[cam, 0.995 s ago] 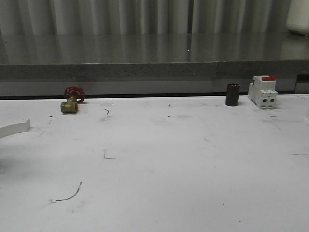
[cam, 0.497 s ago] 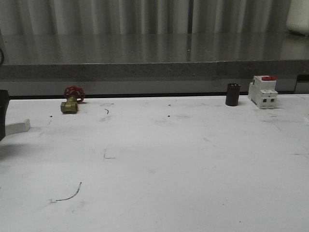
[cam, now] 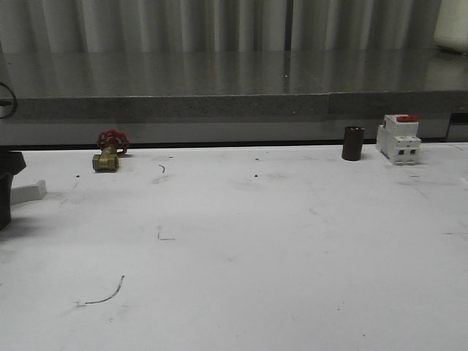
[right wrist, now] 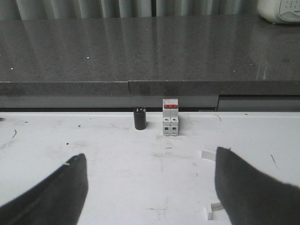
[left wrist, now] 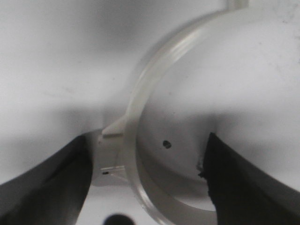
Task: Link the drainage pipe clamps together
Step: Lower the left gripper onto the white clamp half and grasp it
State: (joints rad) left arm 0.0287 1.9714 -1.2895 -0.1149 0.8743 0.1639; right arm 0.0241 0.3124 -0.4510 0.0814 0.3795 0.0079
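Observation:
One white half-ring drainage pipe clamp (left wrist: 140, 98) lies flat on the table, its arc and a side lug running between the two dark fingers (left wrist: 47, 187) of my left gripper (left wrist: 145, 183). The jaws stand wide apart on either side of the arc, open and not touching it. In the front view that gripper (cam: 6, 191) is at the far left edge, with the clamp's end (cam: 31, 191) sticking out beside it. My right gripper (right wrist: 150, 187) is open over bare table. Two end tabs of the other clamp (right wrist: 206, 153) show beside its right finger (right wrist: 255, 192), which hides the arc.
A brass valve with a red handwheel (cam: 108, 152) stands at the back left. A short black cylinder (cam: 352, 142) and a white breaker with a red top (cam: 398, 139) stand at the back right. A grey ledge (cam: 234, 106) runs behind the white table (cam: 241, 248).
My left gripper has come into the front view at the far left edge and settled over the clamp there, covering part of it. Nothing else has moved.

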